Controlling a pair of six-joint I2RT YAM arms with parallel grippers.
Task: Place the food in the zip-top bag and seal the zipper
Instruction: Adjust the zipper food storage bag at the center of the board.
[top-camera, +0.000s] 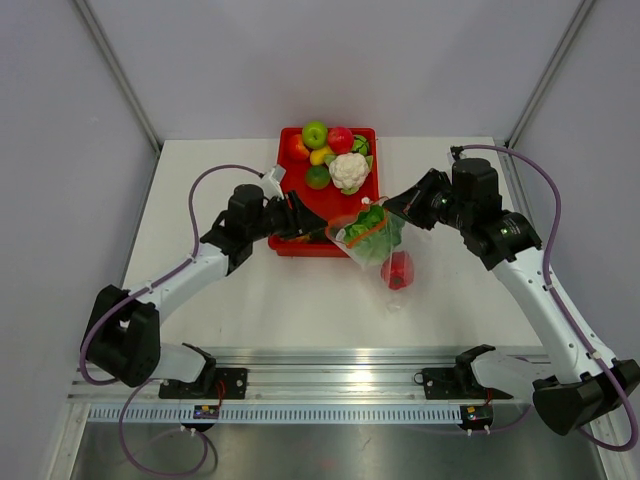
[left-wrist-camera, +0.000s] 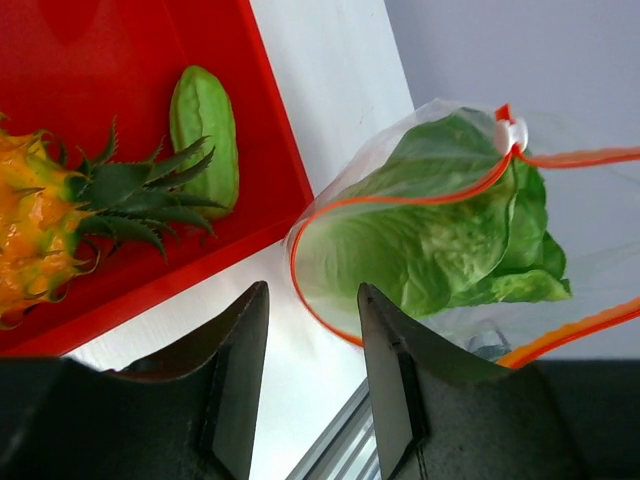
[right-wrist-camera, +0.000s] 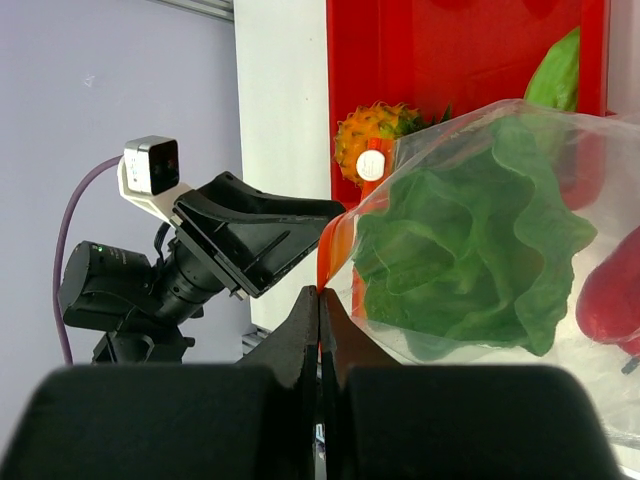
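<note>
The zip-top bag (top-camera: 368, 240) hangs over the table in front of the red tray (top-camera: 372, 133), its mouth gaping. The leafy lettuce (left-wrist-camera: 440, 235) is inside it. My right gripper (right-wrist-camera: 320, 298) is shut on the orange zipper (right-wrist-camera: 335, 240) at one end of the mouth. The left gripper (left-wrist-camera: 312, 335) is open with nothing between its fingers, just short of the bag's rim (left-wrist-camera: 300, 275). A green cucumber piece (left-wrist-camera: 205, 135) lies in the tray. The red tomato (top-camera: 397, 270) is inside the bag too.
The tray also holds a cauliflower (top-camera: 349, 170), an orange pineapple (left-wrist-camera: 40, 230) and other toy fruit. A white slider (left-wrist-camera: 510, 133) sits on the zipper. Grey walls close in both sides, and a metal rail (top-camera: 340, 385) runs along the near edge.
</note>
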